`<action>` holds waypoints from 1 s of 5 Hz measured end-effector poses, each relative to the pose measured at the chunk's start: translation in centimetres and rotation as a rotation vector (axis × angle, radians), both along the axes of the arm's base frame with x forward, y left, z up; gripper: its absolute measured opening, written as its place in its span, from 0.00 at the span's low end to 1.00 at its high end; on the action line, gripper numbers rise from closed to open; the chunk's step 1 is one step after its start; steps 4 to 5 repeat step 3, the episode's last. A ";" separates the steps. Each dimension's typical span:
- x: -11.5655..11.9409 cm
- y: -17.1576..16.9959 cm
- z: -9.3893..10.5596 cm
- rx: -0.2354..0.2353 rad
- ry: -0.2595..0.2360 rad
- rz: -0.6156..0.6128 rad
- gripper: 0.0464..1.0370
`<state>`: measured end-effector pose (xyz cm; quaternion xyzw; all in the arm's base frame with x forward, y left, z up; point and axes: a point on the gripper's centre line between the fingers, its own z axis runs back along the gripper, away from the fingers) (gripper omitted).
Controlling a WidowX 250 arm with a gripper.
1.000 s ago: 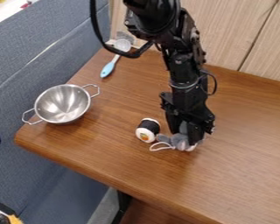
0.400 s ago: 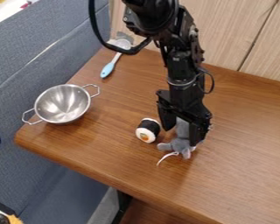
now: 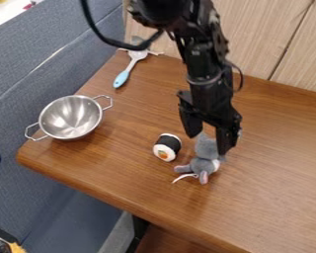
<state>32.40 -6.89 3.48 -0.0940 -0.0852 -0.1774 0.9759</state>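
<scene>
Though rounded, the grey plush mouse (image 3: 203, 163) between angular black fingers (image 3: 226, 140).

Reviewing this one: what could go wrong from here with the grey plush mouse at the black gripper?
1. The black two-finger gripper is at one end of the grey plush mouse, whose rest extends beyond it; the soft toy might slip or twist if lifted.
2. The black-and-white sushi-roll toy sits close beside the mouse, so a sideways move could knock or roll it.
3. The mouse's thin white string trails loose and might snag.
</scene>
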 end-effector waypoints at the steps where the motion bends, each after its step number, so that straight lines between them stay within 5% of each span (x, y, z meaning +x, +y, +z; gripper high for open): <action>1: -0.5 0.6 3.3 -0.028 -0.094 0.012 0.96; 2: -0.8 1.4 4.7 -0.053 -0.137 0.022 0.96; 5: -0.8 1.4 4.7 -0.051 -0.139 0.018 0.96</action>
